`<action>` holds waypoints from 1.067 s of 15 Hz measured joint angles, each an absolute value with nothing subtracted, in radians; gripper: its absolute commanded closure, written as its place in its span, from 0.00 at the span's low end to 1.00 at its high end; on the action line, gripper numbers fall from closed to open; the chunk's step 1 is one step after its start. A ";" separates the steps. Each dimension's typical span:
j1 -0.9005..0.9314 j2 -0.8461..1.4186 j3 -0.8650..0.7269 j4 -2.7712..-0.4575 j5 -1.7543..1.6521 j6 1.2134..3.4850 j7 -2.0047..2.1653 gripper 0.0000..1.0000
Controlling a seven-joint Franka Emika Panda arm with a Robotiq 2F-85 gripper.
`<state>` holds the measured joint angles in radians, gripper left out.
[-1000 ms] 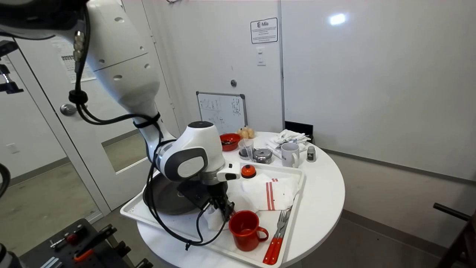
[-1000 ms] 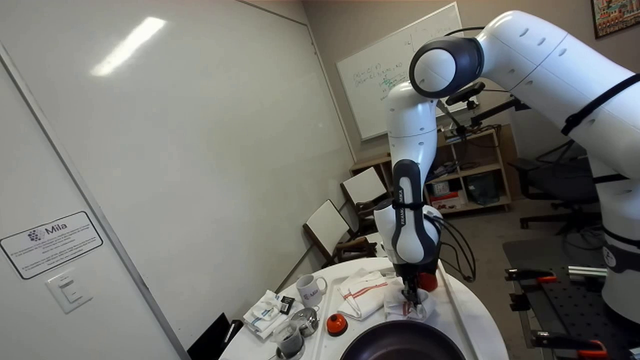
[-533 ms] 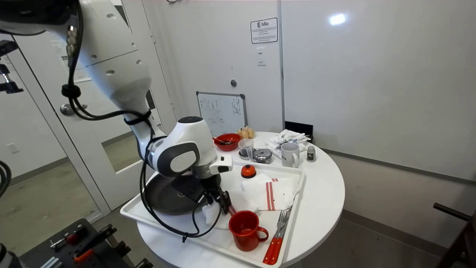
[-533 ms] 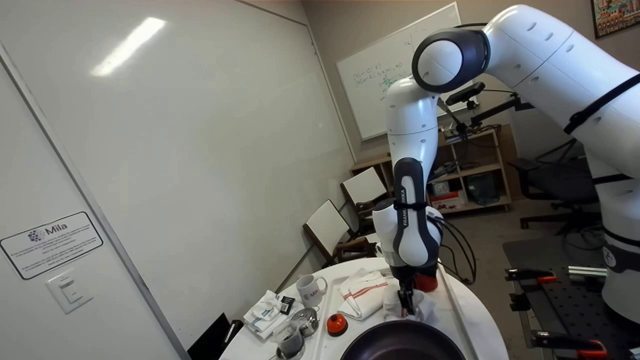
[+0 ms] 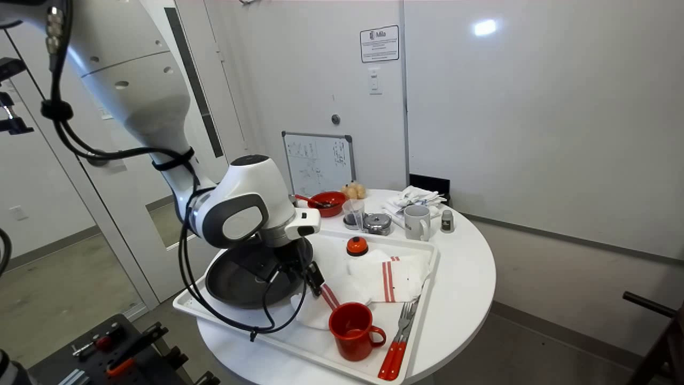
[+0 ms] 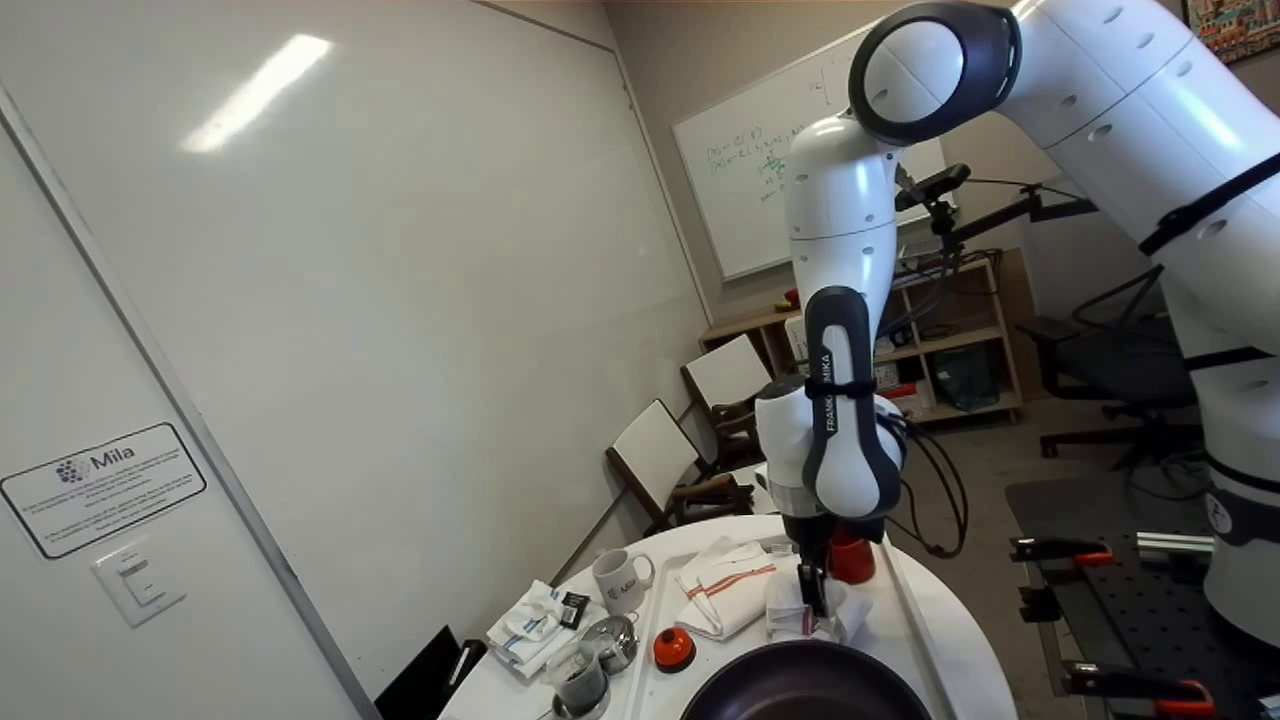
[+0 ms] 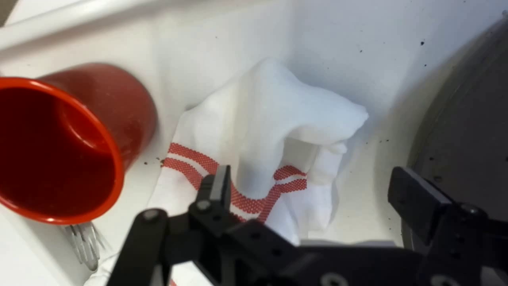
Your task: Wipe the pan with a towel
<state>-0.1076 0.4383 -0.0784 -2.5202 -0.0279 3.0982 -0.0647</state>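
A rumpled white towel with red stripes lies on the white tray, beside the dark pan. The pan shows in both exterior views too, flat on the tray, with nothing visible inside it. My gripper hangs above the towel with its fingers wide apart. One finger is over the striped part, the opposite one over the pan's edge. Nothing is held between them. In an exterior view the gripper stands tilted between pan and red mug, just over the towel. A second, folded striped towel lies farther along the tray.
A red mug stands close to the towel, with a red-handled fork and knife beyond it. An orange-topped round item sits on the tray. Behind are a red bowl, metal tin, grey mug and white cloths.
The gripper has opened and let go of the towel, which stays on the tray. The arm has risen a little and shifted toward the pan.
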 measured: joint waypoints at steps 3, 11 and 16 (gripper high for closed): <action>-0.103 0.406 -0.087 -2.557 -0.030 3.124 -0.065 0.00; 0.069 0.221 -0.260 -2.719 -0.098 3.150 -0.065 0.00; 0.112 0.109 -0.279 -2.776 -0.157 3.047 -0.068 0.00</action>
<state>0.1124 0.1089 -0.2790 -2.7762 -0.1566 3.0468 -0.0680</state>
